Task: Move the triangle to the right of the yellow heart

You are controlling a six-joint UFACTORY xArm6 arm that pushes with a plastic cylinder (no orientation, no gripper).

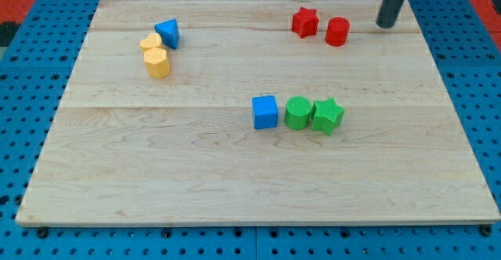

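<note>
The blue triangle [167,33] lies near the view's top left, touching the upper right of a yellow heart [150,41]. A yellow hexagonal block [157,62] sits just below the heart. My tip [384,25] is at the view's top right, far from the triangle, just right of the red cylinder [337,31].
A red star [304,22] sits left of the red cylinder. In the middle, a blue cube [265,112], a green cylinder [297,112] and a green star [327,116] stand in a row. The wooden board [235,189] lies on a blue pegboard.
</note>
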